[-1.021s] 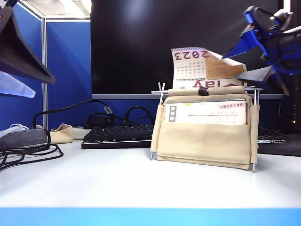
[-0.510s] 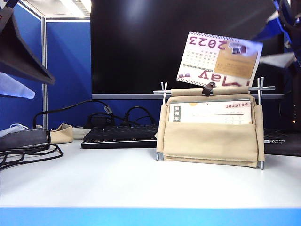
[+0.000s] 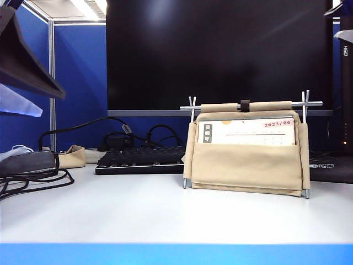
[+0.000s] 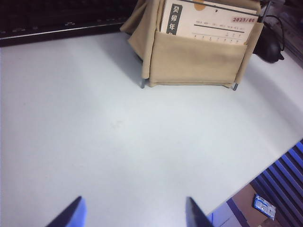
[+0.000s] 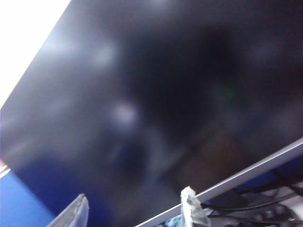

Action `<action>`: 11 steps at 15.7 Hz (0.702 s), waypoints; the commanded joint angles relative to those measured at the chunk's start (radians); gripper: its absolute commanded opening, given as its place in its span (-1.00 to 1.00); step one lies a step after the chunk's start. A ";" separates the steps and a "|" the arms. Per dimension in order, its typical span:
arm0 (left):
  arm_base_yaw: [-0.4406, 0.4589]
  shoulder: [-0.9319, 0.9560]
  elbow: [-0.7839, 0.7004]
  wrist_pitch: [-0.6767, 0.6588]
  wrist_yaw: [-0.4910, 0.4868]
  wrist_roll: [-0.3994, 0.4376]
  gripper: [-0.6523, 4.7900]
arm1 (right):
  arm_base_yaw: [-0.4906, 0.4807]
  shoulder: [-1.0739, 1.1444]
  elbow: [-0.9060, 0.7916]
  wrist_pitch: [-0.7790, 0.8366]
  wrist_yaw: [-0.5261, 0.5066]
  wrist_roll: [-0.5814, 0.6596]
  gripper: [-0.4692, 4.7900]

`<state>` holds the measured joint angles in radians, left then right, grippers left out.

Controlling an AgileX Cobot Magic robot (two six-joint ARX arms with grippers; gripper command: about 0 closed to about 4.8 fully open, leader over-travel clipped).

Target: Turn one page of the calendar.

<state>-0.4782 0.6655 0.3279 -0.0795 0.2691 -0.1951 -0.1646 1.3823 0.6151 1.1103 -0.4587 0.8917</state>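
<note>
**June showing, both grippers clear**

The small desk calendar (image 3: 245,165), white sheets tucked in a beige canvas pocket stand, stood upright on the white table (image 3: 138,215) just in front of the black keyboard (image 3: 138,160) and the dark monitor (image 3: 220,55). The sheet at the front (image 3: 248,132) read "2023/06". The May page was nowhere I could see. My guess was that it had gone over the silver top rod (image 3: 190,107) to hang behind the stand, which would mean the turn was as good as done.

The right gripper (image 5: 135,215) was up high by the upper right of the monitor, well away from the calendar. Its jaws were apart with nothing between them, and its camera faced the blurred screen. That looked like a hand lifted clear so as not to snag the stand.

The left gripper (image 4: 132,220) hung over bare table in front of the calendar, partly open and empty. It seemed parked there to keep out of the way.
</note>
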 commanded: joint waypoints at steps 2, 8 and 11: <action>0.000 -0.001 0.008 0.006 0.004 -0.017 0.14 | 0.005 -0.037 -0.003 0.020 -0.189 -0.039 -0.86; 0.000 -0.003 0.010 0.078 -0.023 -0.011 -0.78 | 0.051 -0.460 -0.003 -0.903 -0.056 -0.656 -0.86; 0.001 -0.007 0.010 0.094 -0.023 0.102 -0.78 | 0.197 -0.610 -0.044 -1.125 0.038 -0.736 -0.86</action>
<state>-0.4782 0.6609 0.3336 -0.0124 0.2493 -0.1375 -0.0017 0.8059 0.5892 0.0135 -0.4477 0.1757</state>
